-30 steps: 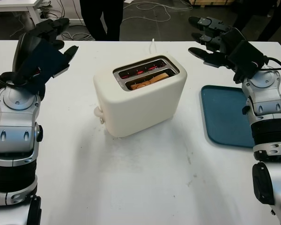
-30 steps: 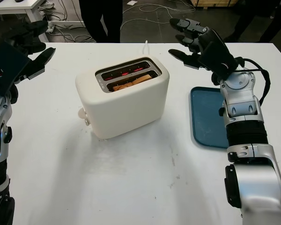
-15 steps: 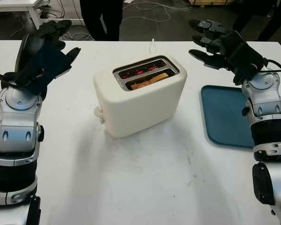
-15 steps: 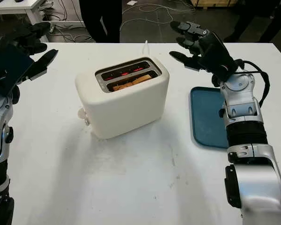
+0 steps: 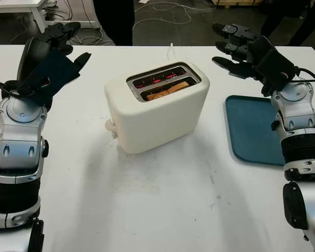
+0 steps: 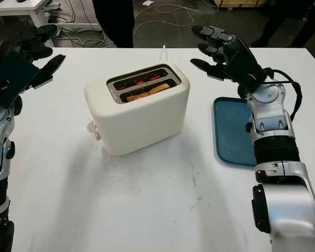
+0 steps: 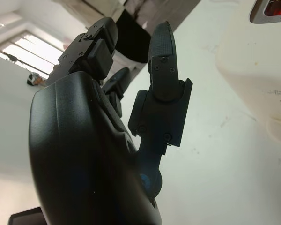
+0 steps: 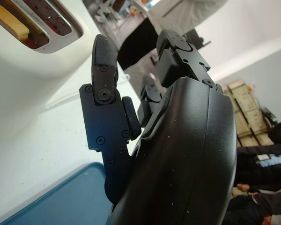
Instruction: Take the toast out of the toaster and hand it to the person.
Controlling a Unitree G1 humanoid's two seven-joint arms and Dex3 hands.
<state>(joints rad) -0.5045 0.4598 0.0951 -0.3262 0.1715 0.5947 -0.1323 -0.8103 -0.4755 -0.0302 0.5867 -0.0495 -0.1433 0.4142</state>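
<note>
Your table [image 5: 157, 210] carries the toaster [image 5: 156, 107] at its middle, a tray [image 5: 252, 128] to its right. Both hands are released and raised — left hand [image 5: 51, 55], right hand [image 5: 247, 50] — flanking it. The toast [image 5: 168, 90] sits in the near slot.

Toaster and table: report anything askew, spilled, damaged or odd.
The toaster sits askew, turned at an angle to the table edges. Its far slot glows red while the toast sits low in the near slot. Nothing is spilled or broken.
</note>
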